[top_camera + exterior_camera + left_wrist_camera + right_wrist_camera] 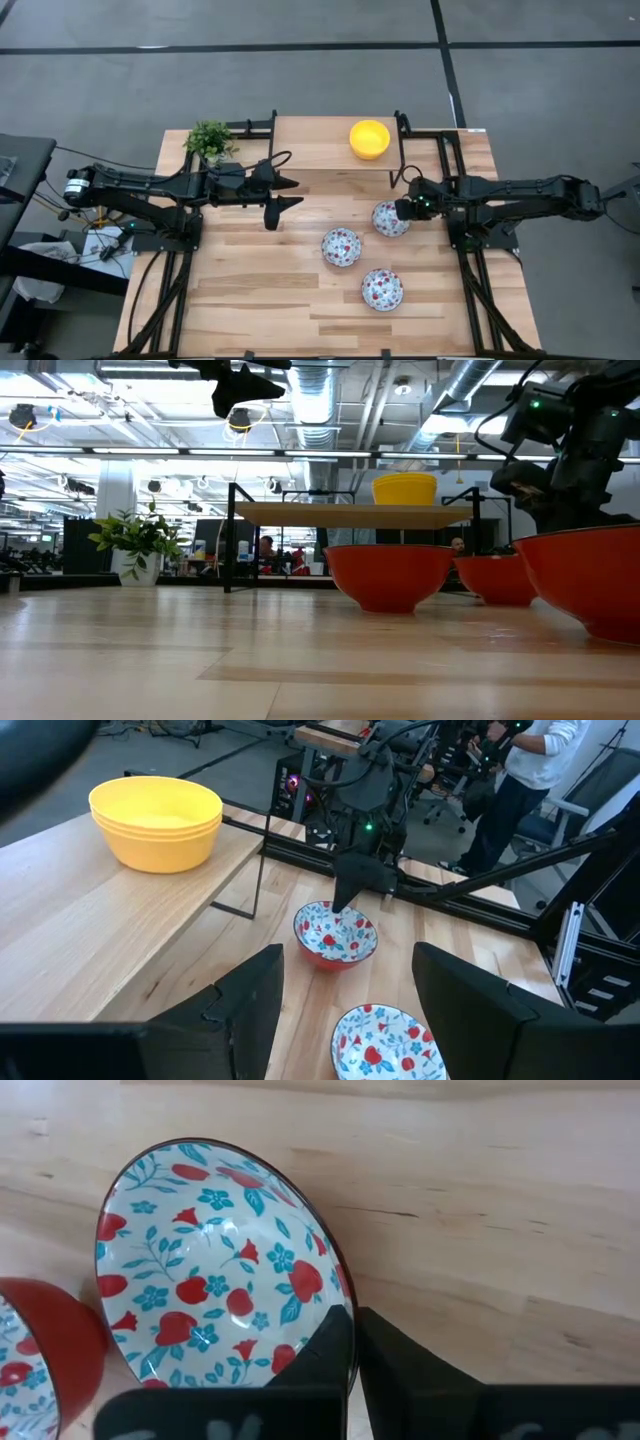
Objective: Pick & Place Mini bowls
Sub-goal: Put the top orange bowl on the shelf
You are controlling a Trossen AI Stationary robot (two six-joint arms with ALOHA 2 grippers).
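Floral bowl (pixel 215 1280) rim pinched in our right gripper (pixel 352 1342), our left gripper (pixel 345 985) partly open, holding nothing, yellow bowls (pixel 369 138) stacked on shelf (pixel 310 140).

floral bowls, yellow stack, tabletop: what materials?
Floral bowls: glossy printed white inside, plain red outside, thin dark rim; glazed ceramic or melamine, can't tell. The right tool is shut on one bowl's rim. Yellow stack: uniform colour, soft sheen, thin walls; probably plastic or melamine. Tabletop: jointed light wood strips with visible grain, like butcher block, satin finish.
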